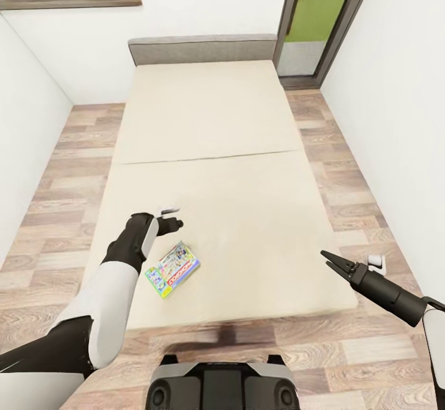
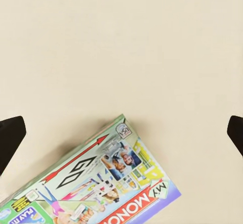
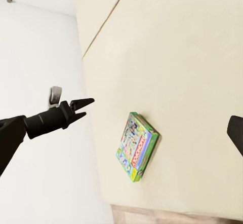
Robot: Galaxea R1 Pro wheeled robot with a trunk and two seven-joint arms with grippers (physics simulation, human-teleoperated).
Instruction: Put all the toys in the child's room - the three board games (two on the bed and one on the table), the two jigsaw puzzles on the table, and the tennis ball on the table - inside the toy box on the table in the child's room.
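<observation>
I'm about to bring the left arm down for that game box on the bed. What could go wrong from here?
1. The board game lies flat on the mattress, so the open left claw may push it or press into the bedding rather than get under an edge.
2. In the left wrist view the box sits off-centre, partly out of frame, so closing now would likely miss.
3. It lies near the bed's front edge and could slide off.

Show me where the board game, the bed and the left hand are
board game [image 1: 172,270], head view, middle of its lid.
bed [image 1: 247,212], head view, bare mattress.
left hand [image 1: 174,218], head view, between its fingertips.
</observation>
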